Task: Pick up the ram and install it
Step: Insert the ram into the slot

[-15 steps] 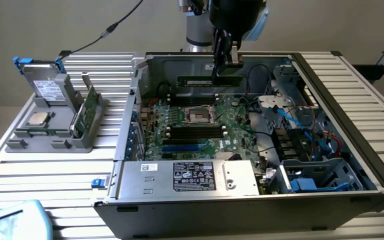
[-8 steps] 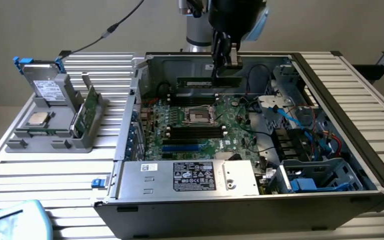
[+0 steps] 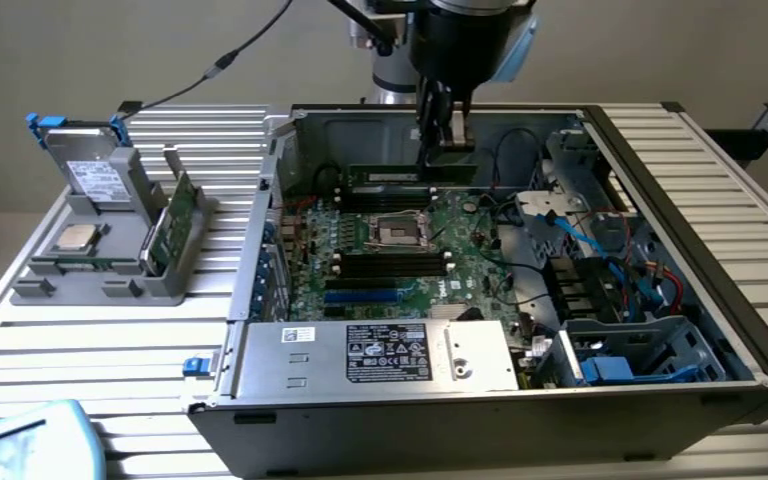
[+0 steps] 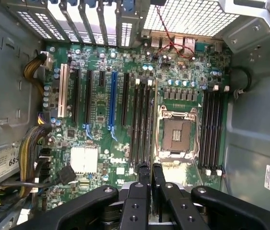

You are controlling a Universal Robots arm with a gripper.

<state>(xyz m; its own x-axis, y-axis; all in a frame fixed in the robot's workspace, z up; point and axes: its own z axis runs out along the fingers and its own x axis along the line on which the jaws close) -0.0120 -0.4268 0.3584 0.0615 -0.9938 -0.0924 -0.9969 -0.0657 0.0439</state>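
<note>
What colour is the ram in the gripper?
Dark green board with a pale label; the ram shows best in the exterior view.

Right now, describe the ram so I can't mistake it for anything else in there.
Look in the open computer case, above the far edge of the motherboard. The ram is the slim dark stick with a pale label, held on edge in the jaws, unlike the black slots lying flat on the board.

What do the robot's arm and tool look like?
The arm is a round black and silver tube with a pale blue cap. A thin black cable hangs near it. The tool is black: jointed bars dotted with round bolts, ending in two slim fingers.
</note>
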